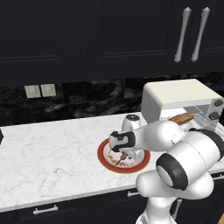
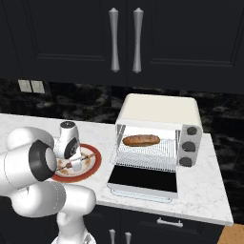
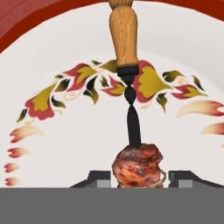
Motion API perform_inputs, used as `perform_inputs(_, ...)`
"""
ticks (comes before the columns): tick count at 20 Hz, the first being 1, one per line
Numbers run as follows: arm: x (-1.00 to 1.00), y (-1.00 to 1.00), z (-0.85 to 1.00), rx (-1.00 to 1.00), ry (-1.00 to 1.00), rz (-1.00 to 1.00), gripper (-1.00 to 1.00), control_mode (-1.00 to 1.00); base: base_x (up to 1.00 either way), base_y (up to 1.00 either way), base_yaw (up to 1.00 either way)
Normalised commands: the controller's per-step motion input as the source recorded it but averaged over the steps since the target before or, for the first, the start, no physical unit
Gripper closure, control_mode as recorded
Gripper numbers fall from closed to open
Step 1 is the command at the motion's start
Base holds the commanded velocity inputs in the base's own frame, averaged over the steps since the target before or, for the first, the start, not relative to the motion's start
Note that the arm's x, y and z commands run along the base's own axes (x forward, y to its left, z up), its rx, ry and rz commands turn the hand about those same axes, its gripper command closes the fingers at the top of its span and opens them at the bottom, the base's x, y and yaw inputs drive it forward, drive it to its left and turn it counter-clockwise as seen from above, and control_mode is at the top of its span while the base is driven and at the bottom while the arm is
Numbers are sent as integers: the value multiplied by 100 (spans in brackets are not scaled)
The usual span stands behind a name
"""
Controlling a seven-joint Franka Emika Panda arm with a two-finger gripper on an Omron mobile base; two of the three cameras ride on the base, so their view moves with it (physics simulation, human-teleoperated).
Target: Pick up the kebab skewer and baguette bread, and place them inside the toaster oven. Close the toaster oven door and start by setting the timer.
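- The kebab skewer (image 3: 132, 131) lies on the red-rimmed plate (image 1: 101, 155), its meat chunk between the fingertips (image 3: 97, 177) of the gripper (image 1: 124, 154).
- Whether the jaws already pinch it, I cannot tell; a grip on soft meat could slip or tilt the stick.
- The baguette (image 2: 141, 140) sits on the rack of the toaster oven (image 2: 159, 112), whose door (image 2: 144, 180) hangs open; a dangling skewer might snag that rack.

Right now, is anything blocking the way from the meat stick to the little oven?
Nothing visible does. The kebab skewer lies on the plate, the toaster oven door hangs open, and the counter between is bare. The baguette bread sits on the rack, leaving room in front.
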Motion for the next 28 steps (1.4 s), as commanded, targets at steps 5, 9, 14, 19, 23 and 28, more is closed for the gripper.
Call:
perform_inputs(5,0,0,9,0,-4,0,100,-100,0,0,0)
perform_inputs(9,-14,0,45,0,-8,0,100,-100,0,0,0)
perform_inputs(14,-23,0,71,0,-11,0,100,-100,0,0,0)
perform_inputs(19,-20,0,98,0,-13,-4,100,-100,0,0,0)
perform_inputs(23,-23,0,100,0,-11,-8,100,-100,0,0,0)
perform_inputs(28,-57,-16,99,0,-7,-12,100,-100,0,0,0)
